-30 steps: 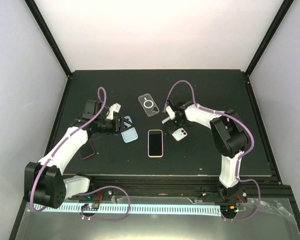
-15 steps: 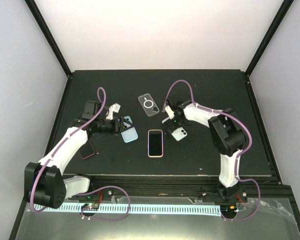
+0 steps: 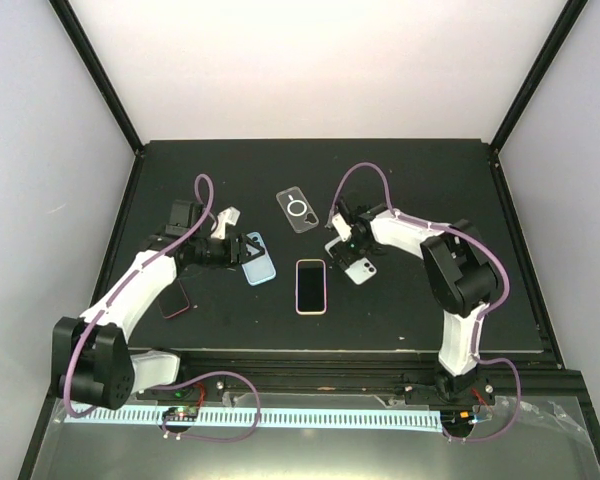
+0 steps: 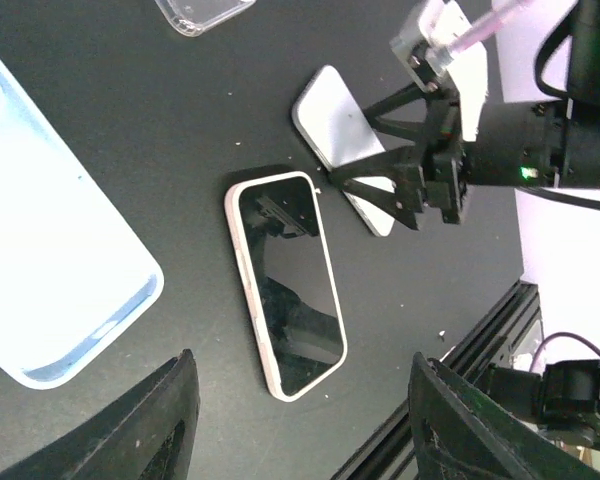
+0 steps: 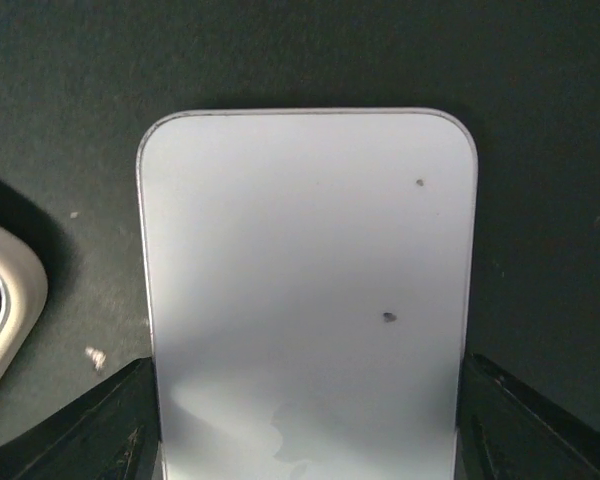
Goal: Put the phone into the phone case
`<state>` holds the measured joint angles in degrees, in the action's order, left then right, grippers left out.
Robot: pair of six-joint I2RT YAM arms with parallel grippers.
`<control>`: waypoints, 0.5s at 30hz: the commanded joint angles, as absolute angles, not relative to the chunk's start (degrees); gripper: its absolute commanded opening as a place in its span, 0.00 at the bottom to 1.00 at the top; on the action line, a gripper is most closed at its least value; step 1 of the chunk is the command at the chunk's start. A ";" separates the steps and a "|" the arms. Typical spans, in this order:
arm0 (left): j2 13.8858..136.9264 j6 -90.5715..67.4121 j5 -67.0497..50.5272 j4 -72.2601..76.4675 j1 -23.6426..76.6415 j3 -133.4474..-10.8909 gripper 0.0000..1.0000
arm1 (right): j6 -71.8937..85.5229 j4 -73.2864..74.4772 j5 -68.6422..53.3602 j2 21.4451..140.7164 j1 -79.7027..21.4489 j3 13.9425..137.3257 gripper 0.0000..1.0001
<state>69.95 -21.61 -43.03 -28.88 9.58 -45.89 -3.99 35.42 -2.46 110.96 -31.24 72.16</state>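
The right gripper (image 5: 305, 428) stands astride the white phone (image 5: 305, 290), one finger at each long edge, jaws set about the phone's width. The pads most likely already press on the edges. The white phone lies flat, back up, on the surface (image 3: 430, 190), just right of the cream phone (image 3: 311, 286), which lies screen up.

The left gripper (image 4: 300, 430) is wide and holds nothing. It hovers beside the blue case (image 3: 260, 262), which lies open side up. The clear case (image 3: 298, 211) lies farther back, apart from both.

Procedure for the step in hand, a grasp on the white phone:
- Keep the fingers square to the long edges and low enough to catch the thin sides.
- Close evenly. A skewed grip is likely to spin the phone on the smooth surface.
- Avoid nudging the cream phone alongside.
- Lift level.

Limits of view:
- The right wrist view cuts off the near end of the white phone and most of both fingers.
- Which case fits the white phone cannot be judged.
- A dark phone (image 3: 177, 300) lies partly under the left arm.
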 commanded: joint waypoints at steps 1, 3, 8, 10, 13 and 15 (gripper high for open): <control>71.80 -19.46 -42.01 -30.27 8.89 -49.51 0.58 | -4.10 33.45 -2.69 105.99 -31.88 70.01 0.69; 72.38 -20.00 -43.12 -29.54 8.90 -49.70 0.58 | -4.29 32.57 -2.37 104.61 -32.39 69.50 0.68; 74.74 -20.06 -44.71 -28.56 8.89 -49.89 0.58 | -5.15 29.72 -1.32 101.22 -35.51 67.67 0.67; 76.05 -19.88 -45.44 -28.50 8.88 -50.26 0.57 | -5.71 28.12 -0.59 99.46 -36.80 66.55 0.67; 77.91 -19.61 -49.35 -28.01 8.88 -50.77 0.58 | -6.45 25.11 -0.45 96.17 -38.48 64.22 0.66; 78.80 -19.28 -53.05 -27.46 8.91 -51.01 0.59 | -7.19 22.98 -1.71 93.52 -39.68 62.76 0.66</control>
